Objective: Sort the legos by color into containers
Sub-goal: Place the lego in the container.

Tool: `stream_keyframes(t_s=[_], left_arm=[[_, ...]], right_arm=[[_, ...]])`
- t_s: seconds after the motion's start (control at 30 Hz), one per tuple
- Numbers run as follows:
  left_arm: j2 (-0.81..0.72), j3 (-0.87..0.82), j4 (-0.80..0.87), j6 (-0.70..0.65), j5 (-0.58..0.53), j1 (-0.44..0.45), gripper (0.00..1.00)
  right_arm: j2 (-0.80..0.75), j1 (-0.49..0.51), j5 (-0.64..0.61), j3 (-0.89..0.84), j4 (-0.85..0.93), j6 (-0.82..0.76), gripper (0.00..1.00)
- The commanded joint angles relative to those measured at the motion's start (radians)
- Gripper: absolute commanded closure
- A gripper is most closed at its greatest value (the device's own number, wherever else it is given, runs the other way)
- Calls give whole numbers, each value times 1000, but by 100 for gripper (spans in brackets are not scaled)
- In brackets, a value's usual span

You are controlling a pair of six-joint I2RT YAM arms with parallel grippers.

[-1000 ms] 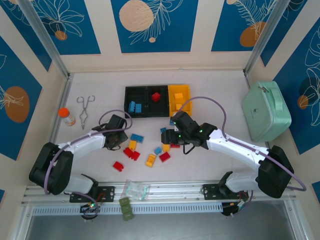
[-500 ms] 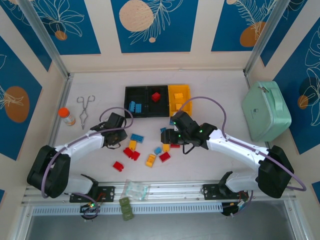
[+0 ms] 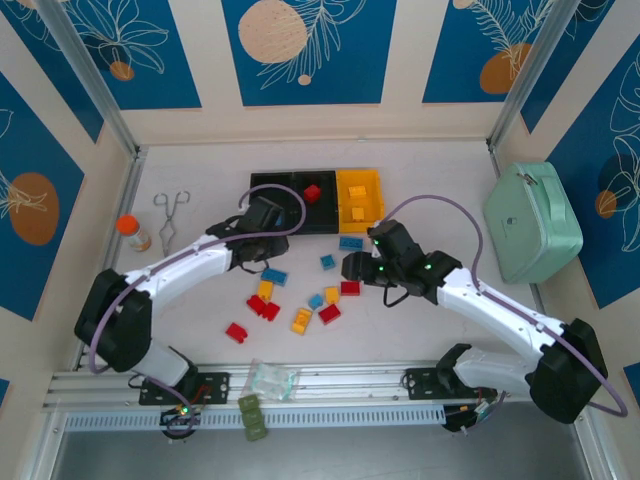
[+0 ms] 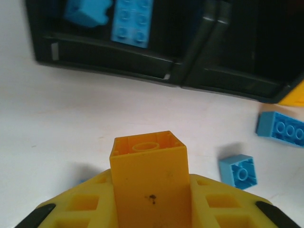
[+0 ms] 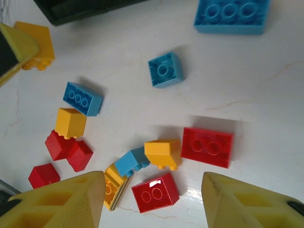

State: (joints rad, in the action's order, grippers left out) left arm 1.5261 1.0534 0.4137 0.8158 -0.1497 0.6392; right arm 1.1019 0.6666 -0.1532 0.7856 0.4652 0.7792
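Note:
My left gripper (image 3: 262, 224) is shut on a yellow-orange lego (image 4: 148, 166), held just in front of the containers (image 3: 300, 182), a row of two black bins and one yellow bin (image 3: 370, 190). The left black bin (image 4: 109, 47) holds blue legos (image 4: 132, 23). A red lego (image 3: 312, 192) lies in the middle bin, yellow ones in the yellow bin. My right gripper (image 5: 152, 202) is open above a loose cluster of legos on the table, with a red lego (image 5: 155, 192) on the table below its fingers. Close by lie another red one (image 5: 207, 147), a yellow one (image 5: 163, 153) and a blue one (image 5: 164, 70).
A mint-green case (image 3: 532, 220) stands at the right. Metal tongs (image 3: 170, 222) and an orange-capped bottle (image 3: 133, 233) lie at the left. A clear bag (image 3: 270, 380) rests near the front edge. More legos are scattered between the arms (image 3: 265, 300).
My left gripper has shut on a yellow-orange lego and carried it up and right toward the containers. The right gripper has shifted slightly right, uncovering a blue lego.

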Motion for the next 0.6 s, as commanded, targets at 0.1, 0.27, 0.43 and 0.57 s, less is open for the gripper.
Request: stream_keyframes(t_s=[0.1, 0.27, 0.43, 0.57], left_arm=[[137, 206, 63, -84, 39, 70, 70], [277, 393, 107, -125, 71, 107, 70], [421, 601, 171, -161, 80, 138, 70], [530, 763, 219, -181, 94, 153, 70]], right_arm=[[-131, -112, 9, -63, 95, 25, 44], [-228, -195, 31, -115, 131, 38, 44], [-279, -229, 52, -159, 139, 68, 44], [-308, -231, 44, -173, 151, 78, 44]])
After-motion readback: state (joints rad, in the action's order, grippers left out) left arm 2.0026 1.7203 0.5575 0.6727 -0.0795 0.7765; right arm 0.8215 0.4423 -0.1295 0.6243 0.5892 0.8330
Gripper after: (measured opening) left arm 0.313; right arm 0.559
